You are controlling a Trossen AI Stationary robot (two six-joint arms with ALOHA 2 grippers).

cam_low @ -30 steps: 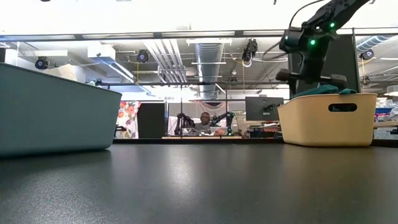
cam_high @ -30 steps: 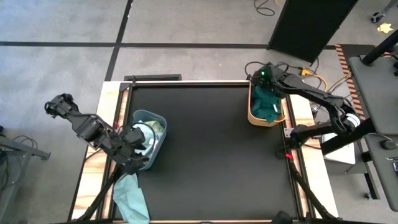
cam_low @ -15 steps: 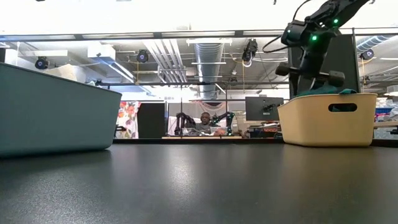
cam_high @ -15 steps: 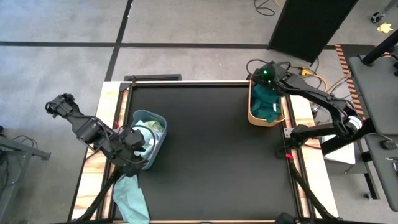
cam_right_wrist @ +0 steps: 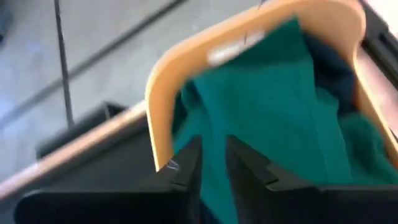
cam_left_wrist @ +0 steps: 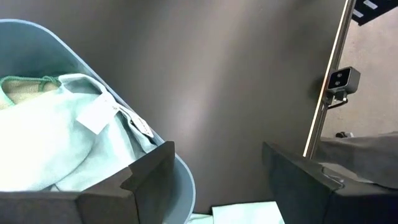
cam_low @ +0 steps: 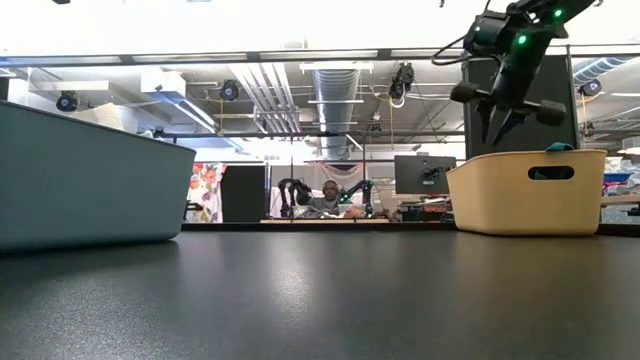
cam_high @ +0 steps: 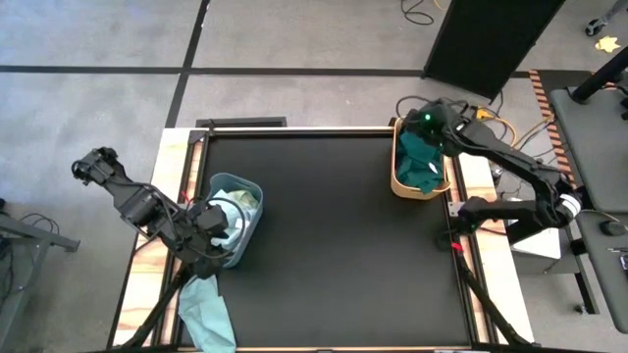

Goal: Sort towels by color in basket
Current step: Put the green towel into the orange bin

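At the lower left of the high view a mint towel (cam_high: 205,312) hangs off the table's near edge, outside any basket. Just above it my left gripper (cam_high: 214,245) sits at the near rim of the blue basket (cam_high: 247,224), fingers spread wide with nothing between them; my left wrist view shows the basket's wall between my two dark fingers and pale mint towels (cam_left_wrist: 56,143) with a white tag (cam_left_wrist: 96,114) inside. I judge that stray mint towel to be my next pick: drop low, pinch a fold rather than the tag, and lift clear of the rim before crossing over.

Across the bare black table (cam_high: 334,245), at the upper right, my right gripper (cam_high: 428,125) hangs above the far end of the tan basket (cam_high: 396,178), fingers close together and holding nothing. The dark teal towels (cam_high: 422,162) lie heaped in it. I should rise straight so no cloth snags and drags over the wall.
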